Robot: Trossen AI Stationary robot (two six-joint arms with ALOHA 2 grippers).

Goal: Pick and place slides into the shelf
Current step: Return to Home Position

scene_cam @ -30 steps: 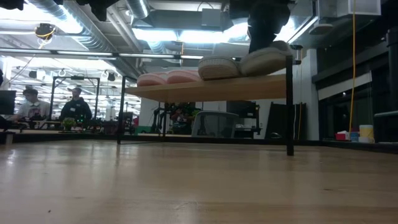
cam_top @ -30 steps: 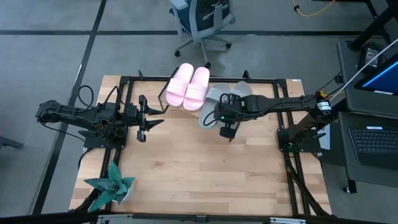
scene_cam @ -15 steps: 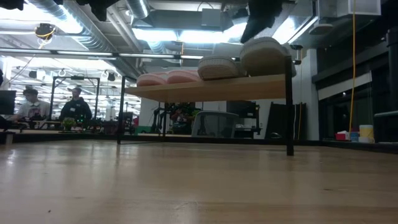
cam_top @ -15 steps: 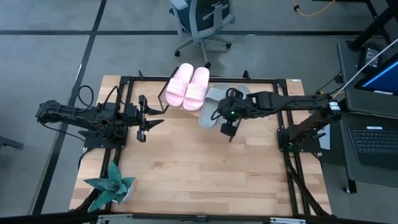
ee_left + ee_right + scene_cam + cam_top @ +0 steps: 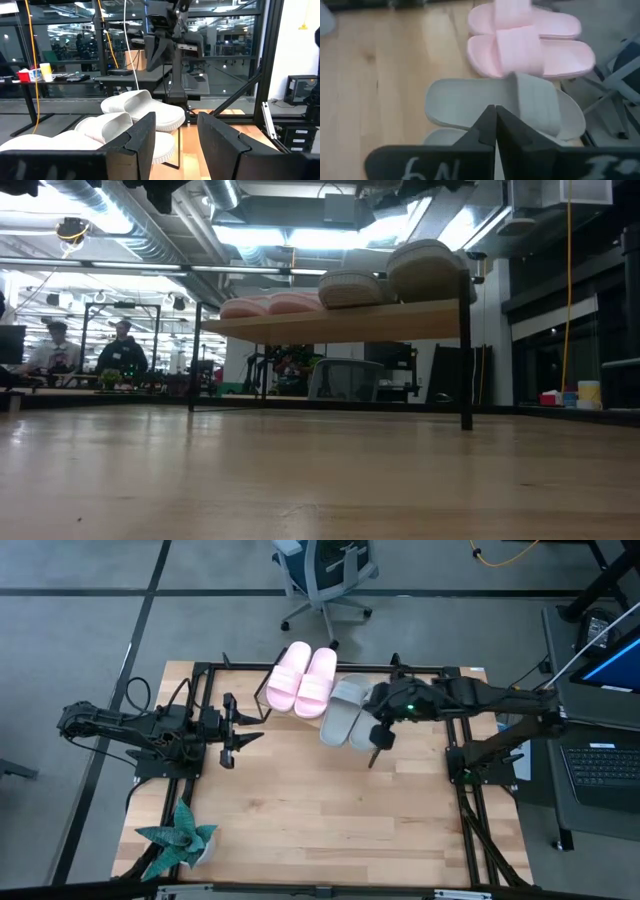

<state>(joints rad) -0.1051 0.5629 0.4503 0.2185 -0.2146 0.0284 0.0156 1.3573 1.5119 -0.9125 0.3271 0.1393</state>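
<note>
The shelf [image 5: 340, 323], a light wood board on thin black legs, stands at the table's far side. The pale pink pair of slides [image 5: 305, 678] [image 5: 270, 305] lies on it by the soles, with the grey-green pair [image 5: 348, 708] [image 5: 385, 278] to its right. My right gripper [image 5: 378, 737] [image 5: 495, 125] is shut and hangs above the near end of the grey-green pair, touching nothing. In its wrist view I see a grey-green slide [image 5: 505, 102] and the pink pair [image 5: 530, 40] above it. My left gripper [image 5: 232, 730] [image 5: 175, 135] waits open at the table's left, pointing level toward the shelf.
A potted plant [image 5: 180, 840] stands at the near left corner. Black frame rails [image 5: 460, 780] run along the table's sides. An office chair [image 5: 325, 570] stands beyond the far edge and a laptop [image 5: 600, 765] beyond the right edge. Bare wood [image 5: 310, 800] lies in front of the shelf.
My right gripper has risen from the right-hand grey-green slide, up out of the low view, tipping more level. It has stayed shut. That slide now shows more fully on the shelf beside its mate.
</note>
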